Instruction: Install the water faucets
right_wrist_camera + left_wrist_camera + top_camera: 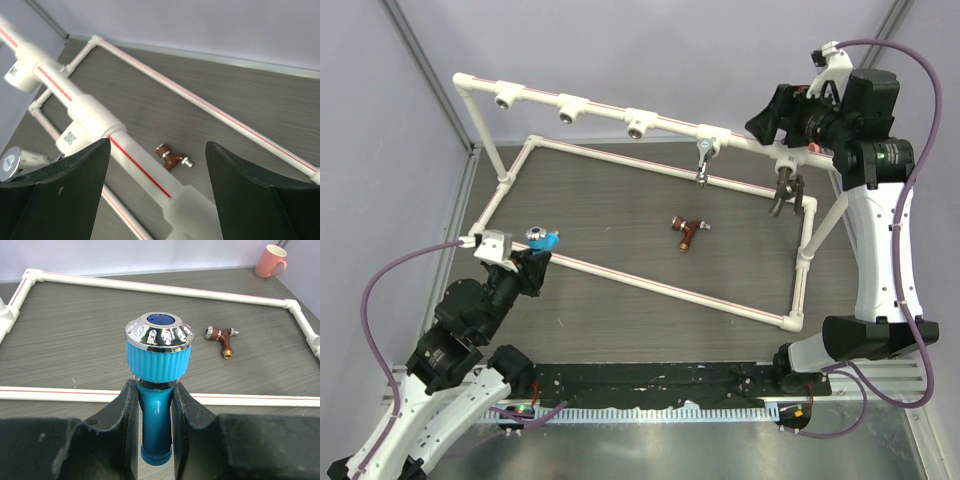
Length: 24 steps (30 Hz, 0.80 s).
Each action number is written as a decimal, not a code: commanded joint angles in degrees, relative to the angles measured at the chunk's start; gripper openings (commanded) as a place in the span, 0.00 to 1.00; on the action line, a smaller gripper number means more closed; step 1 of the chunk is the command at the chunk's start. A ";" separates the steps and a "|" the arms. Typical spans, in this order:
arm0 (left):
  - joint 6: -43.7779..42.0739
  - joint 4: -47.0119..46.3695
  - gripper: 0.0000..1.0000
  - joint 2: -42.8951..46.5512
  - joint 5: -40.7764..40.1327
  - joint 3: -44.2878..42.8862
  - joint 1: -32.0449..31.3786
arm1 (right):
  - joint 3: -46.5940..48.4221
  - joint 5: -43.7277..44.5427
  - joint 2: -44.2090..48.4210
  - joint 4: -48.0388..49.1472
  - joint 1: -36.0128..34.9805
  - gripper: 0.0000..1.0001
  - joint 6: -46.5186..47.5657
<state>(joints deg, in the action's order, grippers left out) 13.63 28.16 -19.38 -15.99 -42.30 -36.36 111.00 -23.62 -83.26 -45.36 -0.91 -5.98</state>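
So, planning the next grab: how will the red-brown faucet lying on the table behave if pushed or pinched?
The red-brown faucet looks like rigid metal, so probably stiff and heavy for its size. Its handle and spout branch out, so it would likely skid or pivot rather than roll. Its glossy, rounded body may slip when pinched.

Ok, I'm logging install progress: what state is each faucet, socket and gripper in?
Bright blue-handled faucet: clamped in left gripper, uninstalled.
Red-brown copper faucet: lying loose on table.
Shiny silver faucet: hanging, fitted on white pipe rail.
Dark grey lever faucet: hanging from rail too.
Three white tee sockets: vacant.
Right gripper: open, holding nothing.
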 commanded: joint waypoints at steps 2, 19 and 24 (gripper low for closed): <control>-0.45 -5.49 0.00 -0.31 2.28 -0.23 0.15 | -2.19 -17.94 2.05 -2.01 -0.15 0.83 2.99; -1.50 -17.60 0.00 -21.22 9.74 -14.91 0.15 | -10.80 -16.21 7.06 1.41 -8.49 0.75 -2.98; -1.41 -26.31 0.00 -27.90 10.71 -16.58 0.15 | -18.08 -12.69 11.88 6.77 -10.34 0.74 -7.73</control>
<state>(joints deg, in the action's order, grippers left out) 12.97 13.54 -43.55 -7.22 -56.36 -36.36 97.80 -35.42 -75.37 -38.59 -8.38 -7.09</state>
